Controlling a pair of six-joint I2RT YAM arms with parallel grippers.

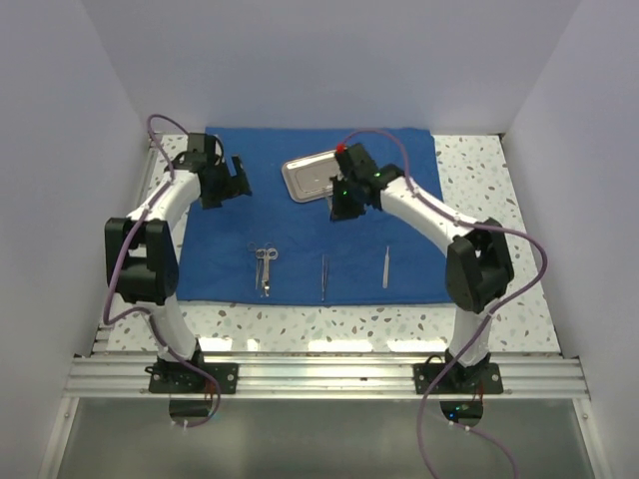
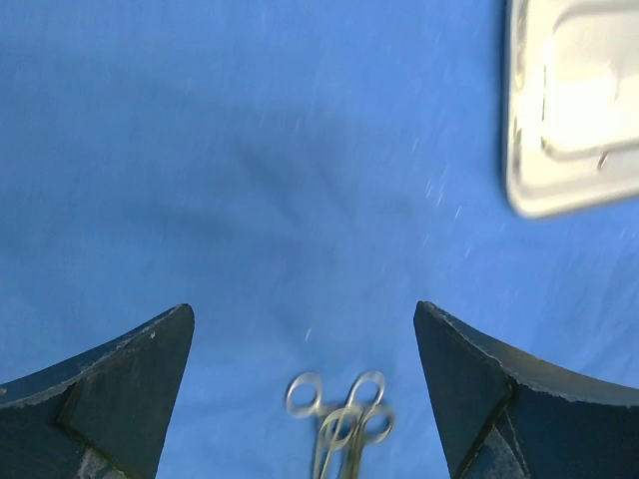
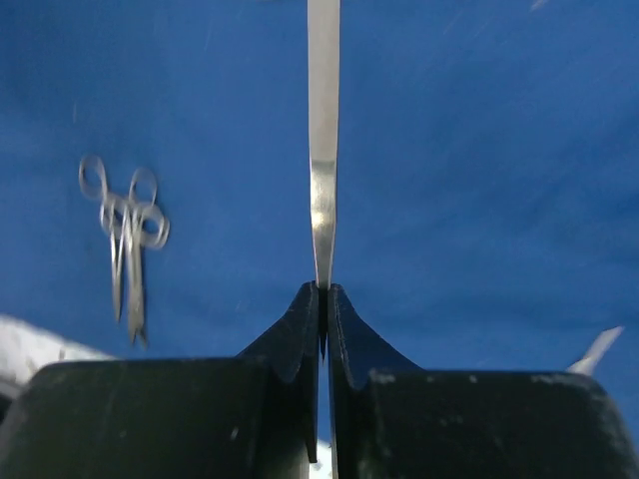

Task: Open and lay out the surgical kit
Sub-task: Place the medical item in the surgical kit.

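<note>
Running straight ahead from the clenched right tool (image 3: pixel 322 294), whose fingertips are closed on its narrow end, a flat steel instrument (image 3: pixel 322 150) is held over the blue cloth (image 3: pixel 479 150), roughly parallel to the ring-handled forceps (image 3: pixel 125 225) laid to that tool's left, while the left tool (image 2: pixel 303 307) is spread empty.

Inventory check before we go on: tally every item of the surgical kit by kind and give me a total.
Royal-blue cloth drape: 1
Shiny rectangular steel tray: 1
Ring-handled steel forceps, overlapping: 2
Thin straight steel instruments: 3
Total: 7
</note>
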